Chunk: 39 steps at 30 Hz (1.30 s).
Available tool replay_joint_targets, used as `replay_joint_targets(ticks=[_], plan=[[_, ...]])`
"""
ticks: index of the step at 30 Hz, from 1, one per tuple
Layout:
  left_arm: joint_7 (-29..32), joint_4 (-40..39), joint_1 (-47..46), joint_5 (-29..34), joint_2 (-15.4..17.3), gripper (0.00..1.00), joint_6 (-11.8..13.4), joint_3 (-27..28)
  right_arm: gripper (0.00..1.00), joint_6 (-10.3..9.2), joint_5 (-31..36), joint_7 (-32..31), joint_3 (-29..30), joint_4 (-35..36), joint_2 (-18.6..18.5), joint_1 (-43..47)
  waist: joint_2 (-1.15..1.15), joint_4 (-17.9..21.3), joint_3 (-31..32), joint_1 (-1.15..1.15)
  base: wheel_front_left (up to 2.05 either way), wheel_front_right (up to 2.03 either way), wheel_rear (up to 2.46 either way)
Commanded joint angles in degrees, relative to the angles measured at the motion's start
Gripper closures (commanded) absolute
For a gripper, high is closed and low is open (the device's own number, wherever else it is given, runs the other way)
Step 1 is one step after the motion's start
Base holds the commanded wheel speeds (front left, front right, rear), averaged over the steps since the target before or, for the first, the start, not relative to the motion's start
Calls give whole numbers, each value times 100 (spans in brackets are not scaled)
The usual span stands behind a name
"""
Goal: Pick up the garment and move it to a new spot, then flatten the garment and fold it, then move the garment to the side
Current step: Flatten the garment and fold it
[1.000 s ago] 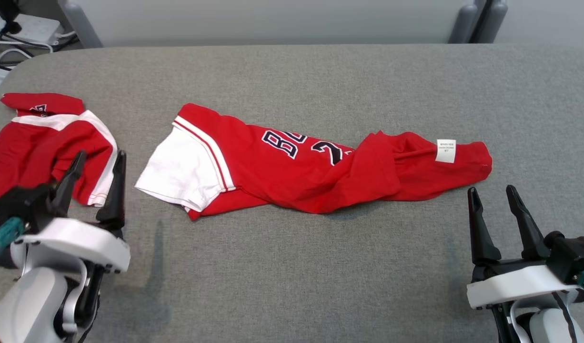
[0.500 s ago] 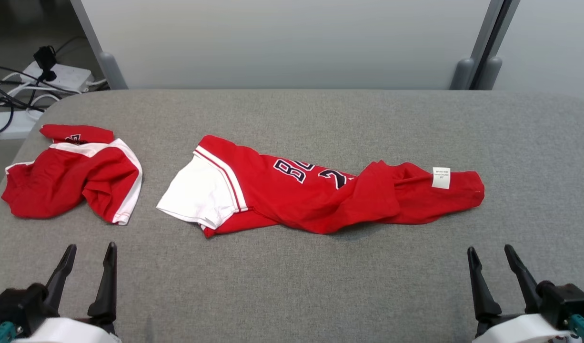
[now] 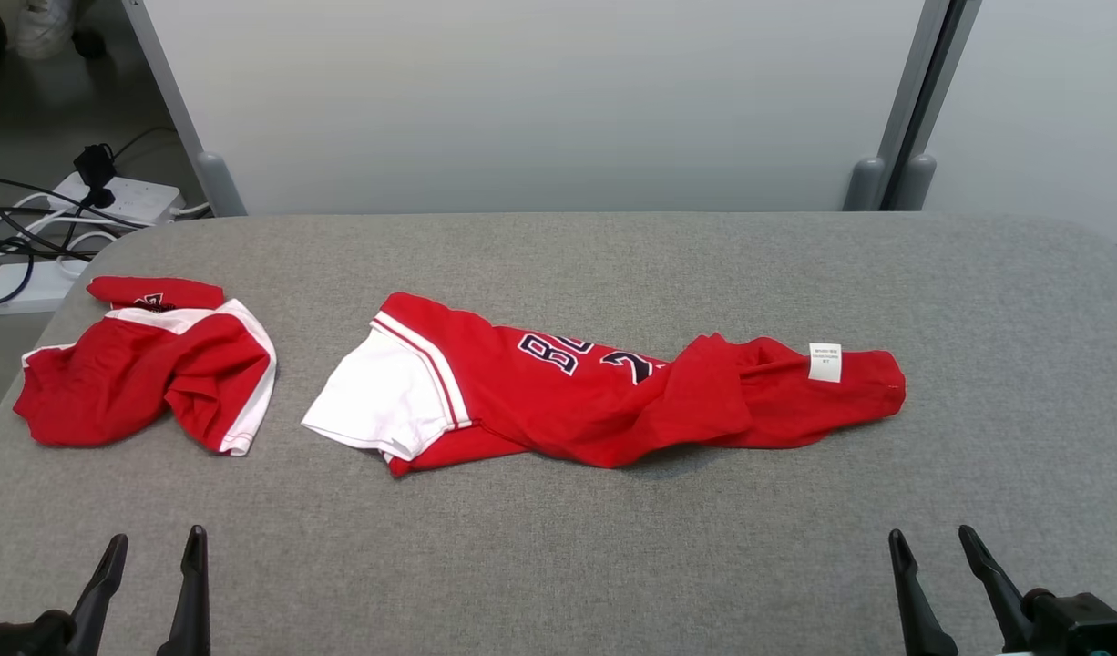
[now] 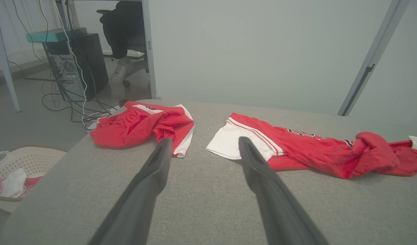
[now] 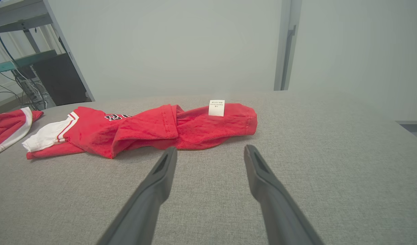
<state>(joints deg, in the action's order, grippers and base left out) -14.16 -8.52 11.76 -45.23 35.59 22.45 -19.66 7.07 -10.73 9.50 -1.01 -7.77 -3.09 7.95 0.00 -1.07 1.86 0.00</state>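
Head camera high, looks forward and down over whole desk. Left wrist camera low, close over desk's left side, faces far wall. Right wrist camera low, right side. All three share long red garment.

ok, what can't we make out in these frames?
Head view: navy lettering on the long red jersey with a white sleeve, partly hidden under its own fold.
White care label: print too small in every view.
Left wrist view: cream perforated basket, cut off by the left edge; contents unclear.
Crumpled red-and-white garment: bunched, its print mostly hidden.
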Motion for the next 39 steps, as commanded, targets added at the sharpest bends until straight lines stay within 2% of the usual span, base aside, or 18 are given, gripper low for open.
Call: replay_joint_targets(ticks=[1,9,16,23,30,39], plan=[[-51,-157,-171,4,210,0,61,285,0,42,-34,-19,-150,215,-52,-86,0,5,2,0,0,0,0],[-30,-193,-215,31,202,0,86,250,0,42,-100,-72,-199,203,-41,-269,0,5,-59,0,0,0,0],[26,-246,-396,93,215,0,89,194,0,42,-210,-105,-483,-161,-191,-843,0,-76,-200,0,0,0,0],[63,-350,-832,201,159,0,6,71,0,42,-392,-102,-856,-1059,-332,-1877,0,-293,-607,0,0,0,0],[83,-245,-1425,333,-42,0,-206,-206,0,42,-492,-16,-1284,-2254,-389,-2930,0,-572,-1029,0,0,0,0],[53,70,-1826,420,-245,0,-426,-418,0,42,-677,-12,-1608,-3617,-360,-3774,0,-764,-1262,0,0,0,0]])
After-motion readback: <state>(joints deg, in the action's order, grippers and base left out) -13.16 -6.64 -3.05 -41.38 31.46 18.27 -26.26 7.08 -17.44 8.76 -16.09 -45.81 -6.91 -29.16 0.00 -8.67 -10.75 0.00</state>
